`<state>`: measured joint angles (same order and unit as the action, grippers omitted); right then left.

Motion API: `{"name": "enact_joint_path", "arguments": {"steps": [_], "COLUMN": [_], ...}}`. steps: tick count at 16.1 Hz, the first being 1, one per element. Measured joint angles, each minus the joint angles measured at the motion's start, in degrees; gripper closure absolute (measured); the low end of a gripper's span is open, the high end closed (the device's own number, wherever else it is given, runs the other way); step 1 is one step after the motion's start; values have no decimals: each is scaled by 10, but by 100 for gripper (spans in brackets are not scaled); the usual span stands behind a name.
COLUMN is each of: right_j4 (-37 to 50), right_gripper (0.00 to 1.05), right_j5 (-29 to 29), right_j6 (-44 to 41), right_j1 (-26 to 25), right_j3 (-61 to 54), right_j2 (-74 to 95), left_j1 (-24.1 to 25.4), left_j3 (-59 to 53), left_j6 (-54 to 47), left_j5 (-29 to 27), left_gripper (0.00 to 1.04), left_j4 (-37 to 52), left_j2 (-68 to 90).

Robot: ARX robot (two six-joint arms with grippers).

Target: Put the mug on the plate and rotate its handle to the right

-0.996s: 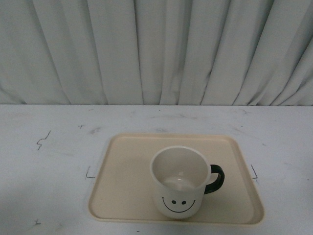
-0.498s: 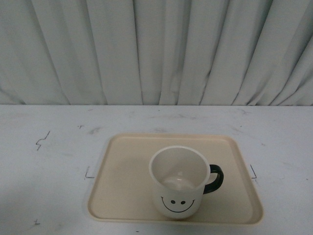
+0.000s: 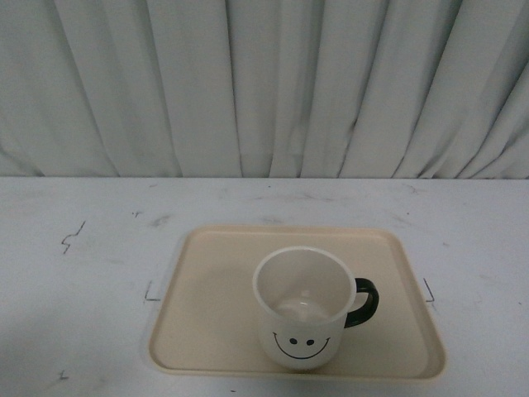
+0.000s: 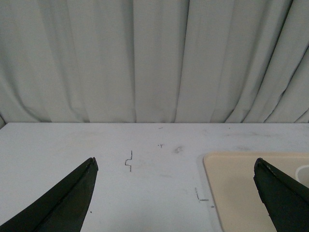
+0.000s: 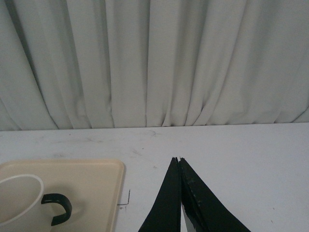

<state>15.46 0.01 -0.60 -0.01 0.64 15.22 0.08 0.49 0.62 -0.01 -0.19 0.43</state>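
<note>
Looking at my front view, the mug stands upright on the plate, toward its near edge, smiley face toward the robot, and the handle sticks out to the right. By my reading both parts of the job are done: mug on plate, handle right. So the step in hand looks like the wrap-up, and I judge the next move calls for nothing more than keeping both arms clear so the mug isn't nudged.

Left gripper: jaws spread wide, nothing between them but bare table. A corner of the plate shows just inside the one black finger, with a sliver of the mug's rim at the frame edge behind it. The mug sits off to that side of the jaws, well apart, not between them.

Right gripper: the two fingers are pressed together to a single point, holding nothing. From here the mug and its handle lie off to one side of the closed tips, with the plate's edge in between. No contact anywhere.
</note>
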Motion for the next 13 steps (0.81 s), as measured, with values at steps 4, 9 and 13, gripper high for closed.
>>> {"name": "enact_joint_path", "arguments": {"steps": [4,9,13], "right_j4": [-37,-146,-157], "right_gripper": [103,103,78], "right_j5": [0,-1,0], "right_j6": [0,0,0], "right_j1": [0,0,0], "right_j3": [0,2,0], "right_j2": [-36,-150,-150], "left_j1": [0,0,0], "left_j3": [0,0,0], "left_j6": [0,0,0], "left_j5": [0,0,0], "left_gripper": [7,7,7], "left_j4": [0,0,0], "left_j2": [0,0,0]}}
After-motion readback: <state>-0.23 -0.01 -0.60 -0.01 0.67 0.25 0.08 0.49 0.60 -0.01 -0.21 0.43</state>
